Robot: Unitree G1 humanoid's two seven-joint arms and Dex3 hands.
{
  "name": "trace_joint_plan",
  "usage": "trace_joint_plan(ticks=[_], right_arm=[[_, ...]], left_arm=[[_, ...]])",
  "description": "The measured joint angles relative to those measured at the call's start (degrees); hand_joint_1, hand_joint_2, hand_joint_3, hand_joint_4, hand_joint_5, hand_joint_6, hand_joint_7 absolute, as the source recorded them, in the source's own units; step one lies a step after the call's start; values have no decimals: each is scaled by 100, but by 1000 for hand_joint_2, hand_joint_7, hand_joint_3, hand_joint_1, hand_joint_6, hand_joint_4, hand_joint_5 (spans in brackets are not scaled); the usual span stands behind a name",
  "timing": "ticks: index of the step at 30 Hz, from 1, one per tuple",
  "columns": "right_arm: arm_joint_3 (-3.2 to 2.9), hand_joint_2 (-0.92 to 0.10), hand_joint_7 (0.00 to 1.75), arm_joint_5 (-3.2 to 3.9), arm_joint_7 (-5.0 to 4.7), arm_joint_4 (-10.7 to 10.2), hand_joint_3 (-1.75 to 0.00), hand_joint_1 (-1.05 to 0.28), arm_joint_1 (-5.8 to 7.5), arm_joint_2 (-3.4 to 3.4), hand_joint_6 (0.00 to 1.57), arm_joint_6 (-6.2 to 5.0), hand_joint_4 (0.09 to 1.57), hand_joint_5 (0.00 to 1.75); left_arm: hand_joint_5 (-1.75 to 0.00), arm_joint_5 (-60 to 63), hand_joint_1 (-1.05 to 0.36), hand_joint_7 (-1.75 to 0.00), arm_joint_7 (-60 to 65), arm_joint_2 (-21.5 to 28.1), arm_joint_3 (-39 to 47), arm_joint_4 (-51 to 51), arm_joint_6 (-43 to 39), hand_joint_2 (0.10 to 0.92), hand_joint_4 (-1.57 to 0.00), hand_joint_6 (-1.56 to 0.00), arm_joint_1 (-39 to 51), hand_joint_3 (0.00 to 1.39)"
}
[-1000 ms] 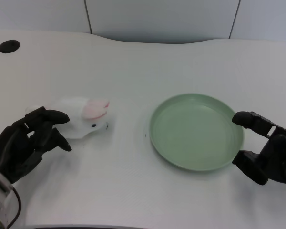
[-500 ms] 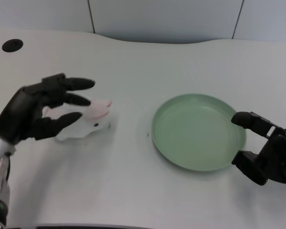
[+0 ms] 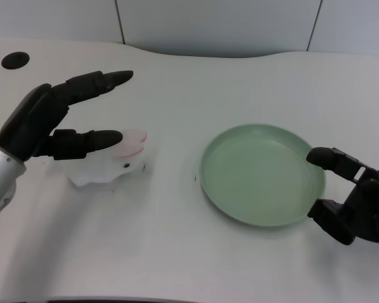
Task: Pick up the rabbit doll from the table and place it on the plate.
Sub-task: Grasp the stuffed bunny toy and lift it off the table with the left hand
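A white rabbit doll (image 3: 107,166) with pink ears lies on the white table, left of centre. My left hand (image 3: 57,117) hovers over the doll's rear part, fingers spread wide and stretched toward the right, holding nothing. Its thumb lies across the top of the doll and hides part of it. A round green plate (image 3: 261,174) sits to the right of the doll, with nothing on it.
My right hand (image 3: 352,199) rests at the plate's right rim. Dark round holes (image 3: 14,60) mark the table's far left and far right corners. A grey wall runs along the table's back edge.
My left hand has risen from the table's left front and moved over the doll, its fingers spreading wider. The doll and plate stay put; the camera shifted slightly.
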Motion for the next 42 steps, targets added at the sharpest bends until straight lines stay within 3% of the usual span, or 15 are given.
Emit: trace_joint_plan(ticks=[5, 6, 10, 15, 23, 33, 36, 42], right_arm=[[0, -921, 1033, 0, 0, 0, -66, -696, 0, 0, 840, 1, 871, 1686], [-2, -921, 1033, 0, 0, 0, -77, -693, 4, -6, 839, 0, 873, 1686], [2, -921, 1045, 0, 0, -5, -80, -703, 2, 6, 840, -38, 875, 1707], [1, -921, 1164, -1, 3, -6, -109, -688, 4, 1, 785, -135, 846, 1734], [0, -921, 1158, 1, 9, -6, -109, -705, 5, 4, 806, -105, 869, 1683], [0, -921, 1123, 1, 0, -10, -138, -686, 5, 5, 801, -154, 858, 1721], [0, -921, 1145, 1, 25, -10, -152, -685, 5, 7, 787, -260, 858, 1725], [8, -921, 1158, 2, 113, -10, -134, -714, 5, 6, 819, -231, 880, 1717]], left_arm=[[-180, -1, -763, -8, 83, 16, -128, 36, -15, 921, -412, -458, -7, 250], [-95, 169, -891, -3, 309, 37, -256, 90, 81, 921, -264, -322, -56, 276], [-18, 1560, -1040, -1, 1567, 135, -1265, 760, 1626, 921, -131, -182, -710, 325], [-18, 1882, -1048, 0, 2100, 68, -1730, 1177, 2413, 921, -137, -162, -948, 332], [-19, 2193, -1048, -2, 2225, -188, -2262, 1467, 3372, 921, -147, -147, -1013, 337], [-25, 2203, -1048, -9, 2083, -480, -2395, 1549, 3638, 921, -175, -170, -1165, 309], [-19, 2202, -1048, -5, 2001, -595, -2404, 1551, 3661, 921, -168, -164, -1166, 296], [-26, 2274, -1048, -10, 1810, -827, -2577, 1566, 3988, 921, -201, -186, -1180, 200]])
